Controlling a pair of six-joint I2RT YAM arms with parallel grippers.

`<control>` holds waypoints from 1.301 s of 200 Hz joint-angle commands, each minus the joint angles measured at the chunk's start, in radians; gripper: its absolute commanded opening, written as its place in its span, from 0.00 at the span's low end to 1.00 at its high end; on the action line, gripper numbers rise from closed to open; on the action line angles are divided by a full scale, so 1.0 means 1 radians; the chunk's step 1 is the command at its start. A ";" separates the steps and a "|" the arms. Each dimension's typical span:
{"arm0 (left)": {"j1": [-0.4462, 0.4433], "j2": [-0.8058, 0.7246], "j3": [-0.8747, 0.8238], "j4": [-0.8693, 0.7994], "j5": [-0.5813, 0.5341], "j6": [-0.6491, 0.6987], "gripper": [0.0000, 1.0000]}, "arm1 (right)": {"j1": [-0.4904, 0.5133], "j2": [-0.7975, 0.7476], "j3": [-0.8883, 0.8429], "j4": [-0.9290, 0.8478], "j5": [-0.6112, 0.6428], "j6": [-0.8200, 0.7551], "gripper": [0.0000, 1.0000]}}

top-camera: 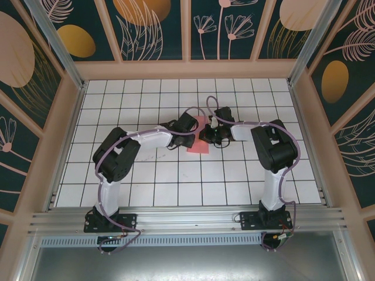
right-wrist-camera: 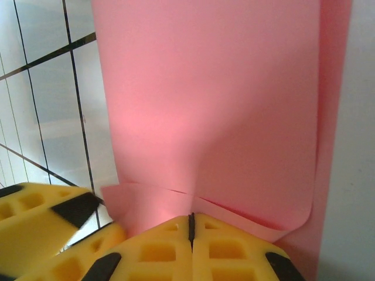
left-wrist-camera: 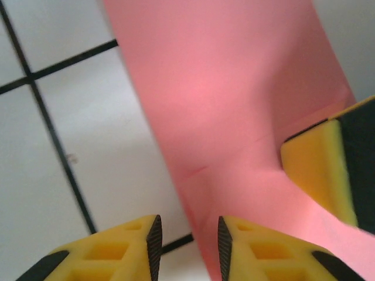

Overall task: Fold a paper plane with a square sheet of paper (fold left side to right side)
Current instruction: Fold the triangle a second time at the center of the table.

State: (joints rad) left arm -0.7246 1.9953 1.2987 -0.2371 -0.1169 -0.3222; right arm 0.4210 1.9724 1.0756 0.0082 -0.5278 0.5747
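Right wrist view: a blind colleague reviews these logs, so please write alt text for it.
The right claw, shut tight, pinches the near edge of a coral-red sheet of paper that lies folded, with a second layer showing along its right side. The left claw's yellow fingers sit at lower left over the white gridded table.

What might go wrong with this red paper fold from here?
1. The left gripper stands open at the edge of the red sheet, so the folded layer may spring up; its corner curls near the shut right gripper.
2. Both grippers crowd together, so they might bump and skew the fold.
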 commanded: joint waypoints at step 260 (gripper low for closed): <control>0.055 -0.058 -0.232 0.240 0.418 -0.149 0.24 | 0.002 0.024 -0.002 -0.093 0.049 -0.049 0.00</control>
State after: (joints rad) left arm -0.6785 1.9255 1.0821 -0.0059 0.3351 -0.4625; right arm 0.4217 1.9724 1.0760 0.0059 -0.5282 0.5549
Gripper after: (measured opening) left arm 0.242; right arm 0.047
